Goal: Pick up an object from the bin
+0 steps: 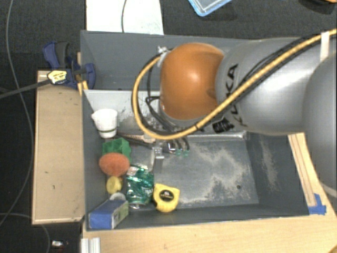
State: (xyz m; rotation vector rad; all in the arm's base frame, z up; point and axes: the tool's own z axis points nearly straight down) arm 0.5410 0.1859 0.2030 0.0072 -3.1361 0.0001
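A: Whereabouts of the gripper?

B: Down inside the grey metal bin, tucked beneath the arm's big orange cover. Left of the bin's middle, low over bare, scuffed floor.

A: Claw spread, pressed together, or pinching something?

B: Impossible to tell. Largely hidden by the cover and a loop of yellow cable, with just a few bits of bright metal poking out underneath.

A: Nearest things, then?

B: Two. First, a green block, just to the left, close by the left wall. Second, a crumpled green-and-white packet, just below in the view, toward the near wall. Close to both, over neither. Touching or apart: hard to judge from this angle.

A: And the rest of the lot?

B: All bunched down the left side, well clear of the open floor on the right. At the far end, a white cup, just beyond the green block. Next down, a rust-orange ball, rough on the surface, pressed up against the block. Below that, a small yellow round thing, wedged between the ball and the packet. Right of the packet and touching it, a yellow tape measure with a black middle, lying flat near the front wall. Last, in the near left corner, a blue-and-white box, set at a slant.
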